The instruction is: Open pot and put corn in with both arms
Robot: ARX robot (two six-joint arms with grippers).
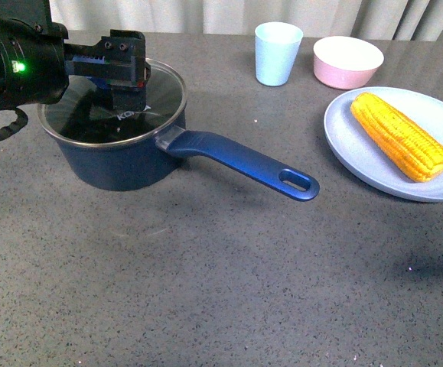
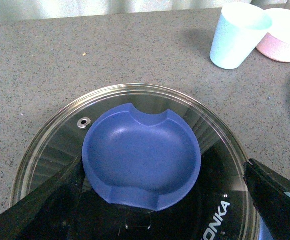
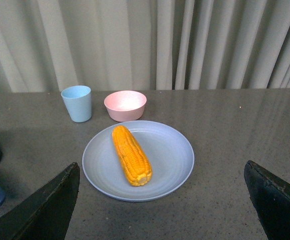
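Presently the step in hand is the opening of the pot, with the lid not yet gripped. Left hand: poised over the pot, fingers spread wide to either side of the lid's knob, clasping nothing. Pot: dark blue, standing at the left of the bench, its long handle pointing right and toward the robot. Glass lid: seated on the pot's rim; the interior seen through it is dark, with no contents to be made out. Next move, as judged: the left hand must draw its fingers in on the knob, lift it straight up and carry the lid clear, so the pot's mouth is free. Cup: pale blue, upright at the far side of the bench; its bottom is hidden, so contents cannot be told. Bowl: pink, just beside the cup, nothing showing in it. Plate: pale blue, at the right, well apart from the pot. Corn: one yellow cob lying across the plate, untouched. Right hand: out of the front view; its own camera shows it held above and short of the plate, fingers far apart and carrying nothing. It will need to come down and pinch the cob across its width.
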